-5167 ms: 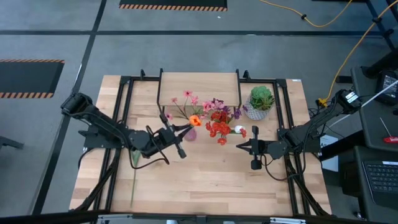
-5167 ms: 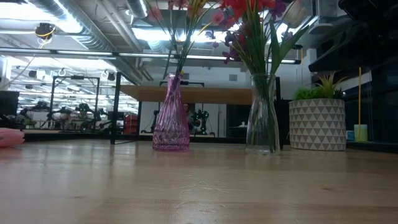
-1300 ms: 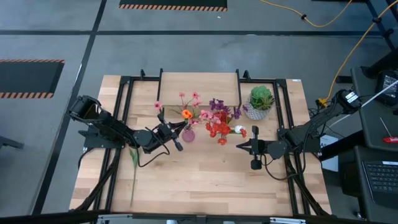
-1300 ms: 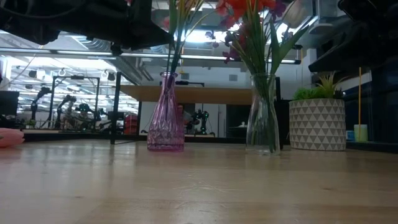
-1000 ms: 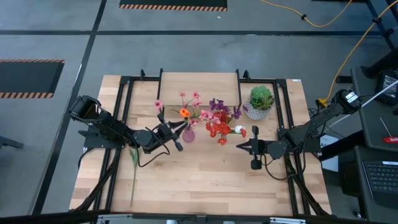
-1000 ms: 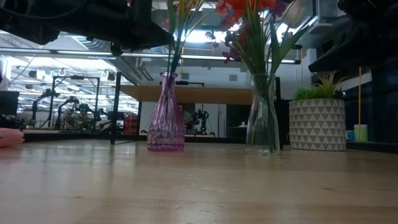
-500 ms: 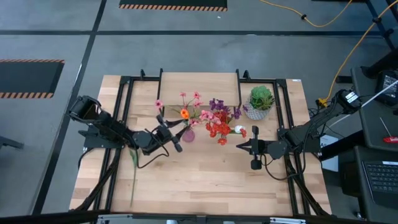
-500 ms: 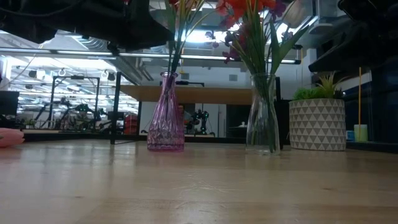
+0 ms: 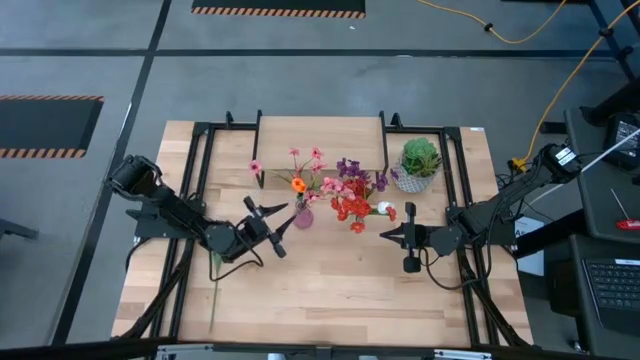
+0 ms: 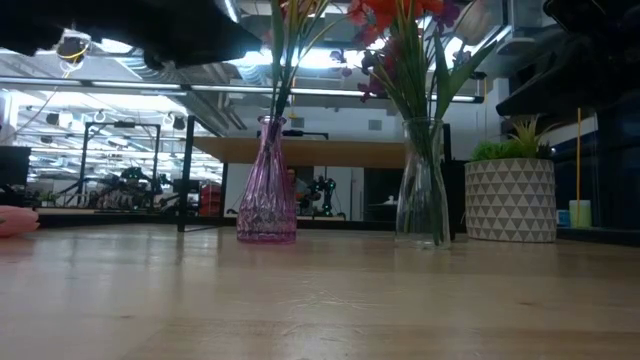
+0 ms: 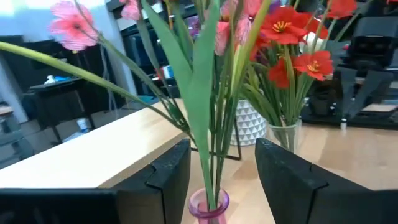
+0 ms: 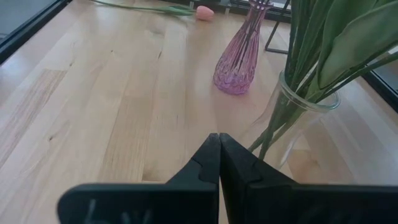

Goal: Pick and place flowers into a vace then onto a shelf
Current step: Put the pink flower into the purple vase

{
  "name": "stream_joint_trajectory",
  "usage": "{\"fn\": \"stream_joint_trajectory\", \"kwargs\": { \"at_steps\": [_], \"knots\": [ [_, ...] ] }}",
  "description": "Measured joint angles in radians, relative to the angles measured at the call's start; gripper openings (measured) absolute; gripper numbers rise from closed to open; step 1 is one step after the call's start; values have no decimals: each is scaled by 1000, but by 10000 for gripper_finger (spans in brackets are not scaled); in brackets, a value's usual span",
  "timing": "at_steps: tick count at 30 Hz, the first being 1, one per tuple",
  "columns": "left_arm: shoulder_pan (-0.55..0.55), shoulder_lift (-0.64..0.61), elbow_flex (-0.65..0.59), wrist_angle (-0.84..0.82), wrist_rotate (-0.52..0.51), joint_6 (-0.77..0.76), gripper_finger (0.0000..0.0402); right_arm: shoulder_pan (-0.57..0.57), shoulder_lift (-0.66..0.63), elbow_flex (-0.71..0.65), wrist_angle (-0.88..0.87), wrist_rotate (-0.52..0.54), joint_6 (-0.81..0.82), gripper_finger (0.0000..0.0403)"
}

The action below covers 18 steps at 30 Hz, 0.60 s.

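A pink glass vase stands on the table in front of the shelf. In it stand an orange tulip and pink blossoms. To its right a clear vase holds red and purple flowers. My left gripper is open, level, just left of the pink vase's neck, with nothing between its fingers. My right gripper hangs shut to the right of the clear vase. One pink tulip lies loose on the table, its stem toward the near left.
A spiky green plant in a white patterned pot stands at the far right beside the shelf. Black frame rails run along both sides of the table. Bare wood lies between the vases and the near edge.
My left gripper has opened, let go of the stems in the pink vase, and swung back a little toward the table's near left. The vase and its flowers stay where they were.
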Motion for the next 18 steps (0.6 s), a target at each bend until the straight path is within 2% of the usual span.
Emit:
{"fn": "stream_joint_trajectory", "kwargs": {
  "at_steps": [6,12,14,18],
  "knots": [
    [-86,0,64,0,-191,35,173,0,0,0,0,0,0,4],
    [-159,0,132,-39,-339,87,173,0,0,0,1,2,0,4],
    [-179,0,142,-68,-325,57,173,0,0,0,1,2,0,4],
    [-179,0,142,-214,-83,-140,173,0,0,0,1,2,0,4]
  ]
}}
